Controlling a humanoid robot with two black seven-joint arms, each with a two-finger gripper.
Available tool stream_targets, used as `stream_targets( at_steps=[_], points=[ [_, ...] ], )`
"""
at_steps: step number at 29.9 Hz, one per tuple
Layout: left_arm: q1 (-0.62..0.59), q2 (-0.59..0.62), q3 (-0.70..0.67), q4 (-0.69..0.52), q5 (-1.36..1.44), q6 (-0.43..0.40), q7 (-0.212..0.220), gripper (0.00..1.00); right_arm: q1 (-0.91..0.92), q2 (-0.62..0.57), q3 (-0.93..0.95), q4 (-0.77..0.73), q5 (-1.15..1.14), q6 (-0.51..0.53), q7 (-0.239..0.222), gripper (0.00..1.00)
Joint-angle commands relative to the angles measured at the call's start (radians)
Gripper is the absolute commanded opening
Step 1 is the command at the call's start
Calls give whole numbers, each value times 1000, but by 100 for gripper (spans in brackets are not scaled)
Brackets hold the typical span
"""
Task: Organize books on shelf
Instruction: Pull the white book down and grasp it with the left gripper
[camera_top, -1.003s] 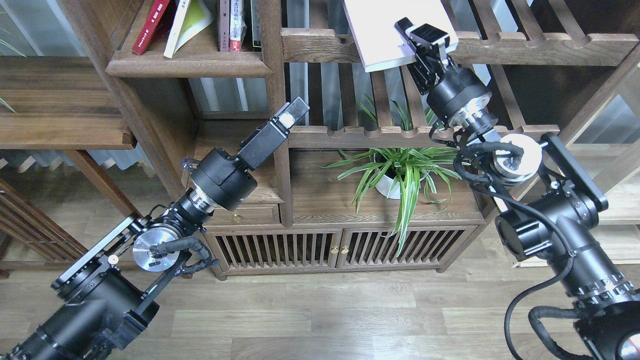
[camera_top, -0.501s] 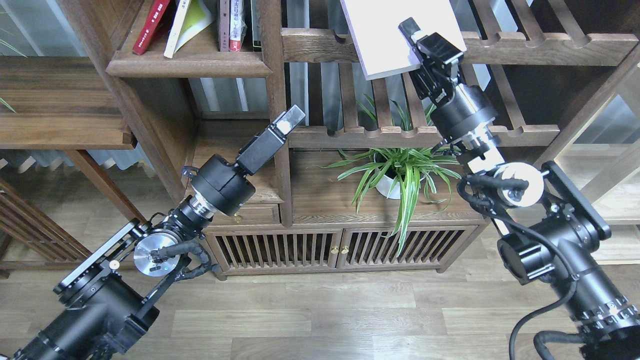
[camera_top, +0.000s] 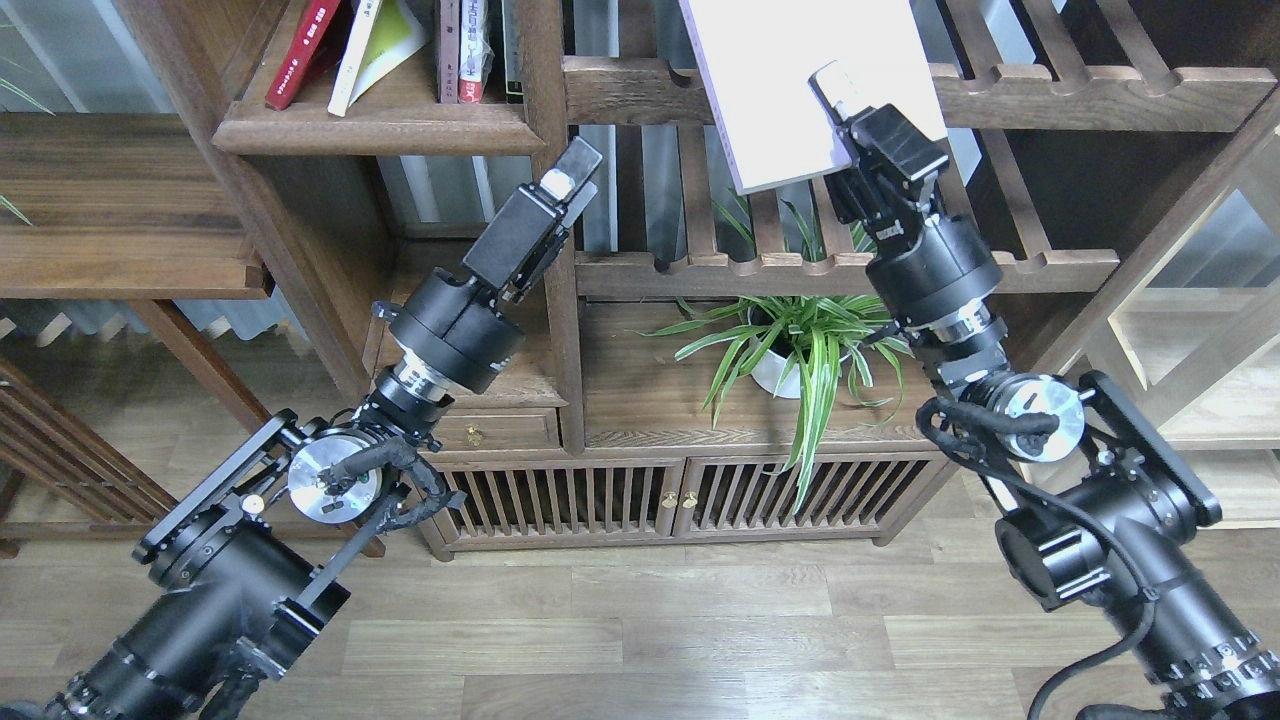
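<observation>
My right gripper (camera_top: 838, 100) is shut on the lower right corner of the white book (camera_top: 780, 80) and holds it up in front of the upper slatted rack. The red book (camera_top: 300, 50) and the yellow-green and white book (camera_top: 378, 48) lean on the dark brown shelf (camera_top: 380, 130) at the upper left, beside a few upright books (camera_top: 470, 45). My left gripper (camera_top: 565, 178) is empty, its fingers close together, raised just below the shelf's right end, in front of the post.
A potted spider plant (camera_top: 800, 345) stands on the cabinet top (camera_top: 650, 400) below the white book. Slatted racks (camera_top: 1050, 95) run across the upper right. A vertical post (camera_top: 555, 200) divides the bookcase. A wooden table (camera_top: 120, 200) is at left.
My right arm has raised the white book slightly and drawn it toward me, tilting it. My left gripper has risen toward the underside of the shelf.
</observation>
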Motion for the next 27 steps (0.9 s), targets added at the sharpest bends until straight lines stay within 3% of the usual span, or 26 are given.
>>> stream_targets(
  at_steps=[1, 6, 11, 13, 27],
  points=[
    [-33, -2, 0, 30, -53, 0, 1, 99, -5, 14, -15, 0, 0, 0, 0, 4],
    [-59, -2, 3, 33, -75, 0, 24, 98, -5, 49, -33, 0, 0, 0, 0, 4],
    [-68, -2, -2, 33, -105, 0, 160, 97, -2, 92, -63, 0, 0, 0, -2, 4],
    [-70, -2, -5, 35, -108, 0, 188, 97, -2, 103, -66, 0, 0, 0, -5, 4],
    [-119, 23, -69, 47, -108, 0, 206, 97, -2, 114, -116, -3, -3, 0, -17, 4]
  ],
)
